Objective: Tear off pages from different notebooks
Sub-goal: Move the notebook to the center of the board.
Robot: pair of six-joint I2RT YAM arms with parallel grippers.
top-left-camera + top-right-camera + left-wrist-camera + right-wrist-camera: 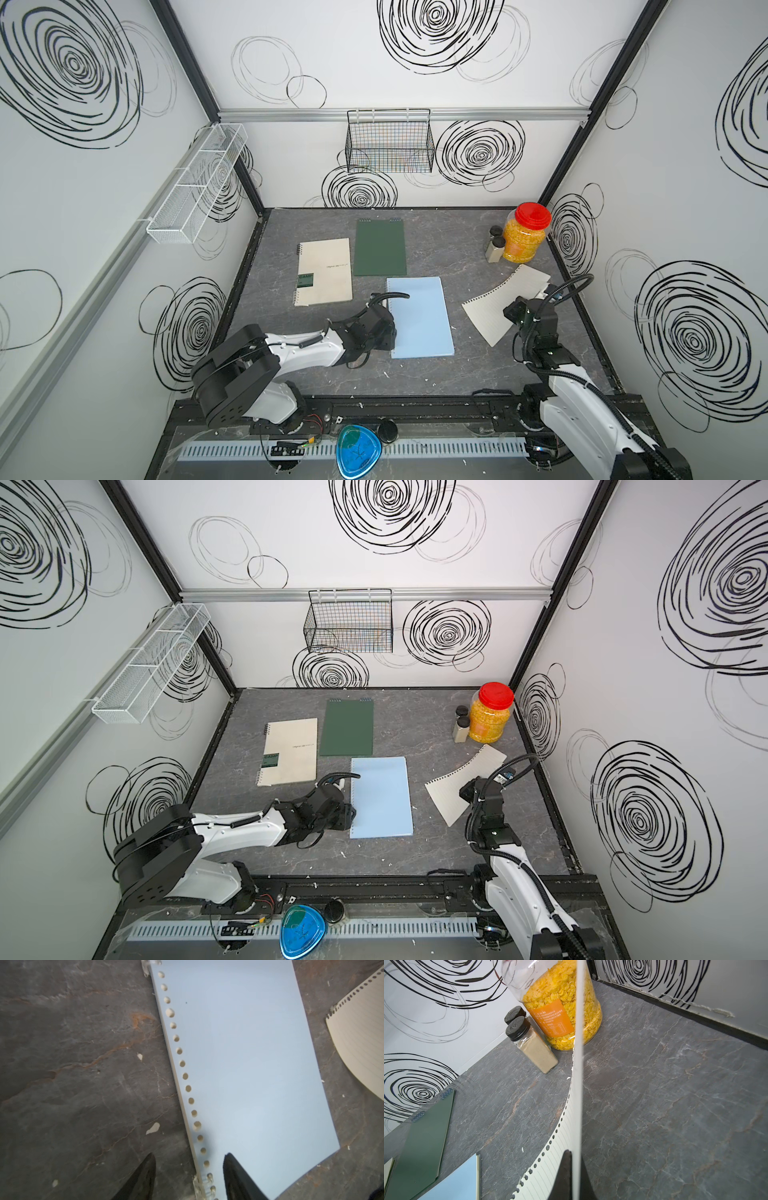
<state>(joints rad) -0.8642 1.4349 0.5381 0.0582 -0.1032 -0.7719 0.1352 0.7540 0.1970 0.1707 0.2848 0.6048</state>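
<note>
As all three notebooks lie closed on the table (457,249), I judge that the next tear begins at the light blue notebook (419,318), which I take as reference. Left of it and further back lies the cream notebook (325,272). Behind it, a little left, lies the dark green notebook (380,248). The left gripper (190,1155) stands at its left edge, toward the front corner, with jaws apart. One finger is over the table and one over the blue cover, with the spiral edge between them. This notebook's long axis runs front to back, so the binding faces the left arm, clearly the nearer one. Only the left wrist view shows this straddle; in both top views the wrist hides the fingers. Right of the blue notebook, well apart, the right gripper (574,1155) is clamped on a loose page (494,307), which curls upward. The right wrist view shows the sheet edge-on, with a cereal jar (560,1012) behind.
</note>
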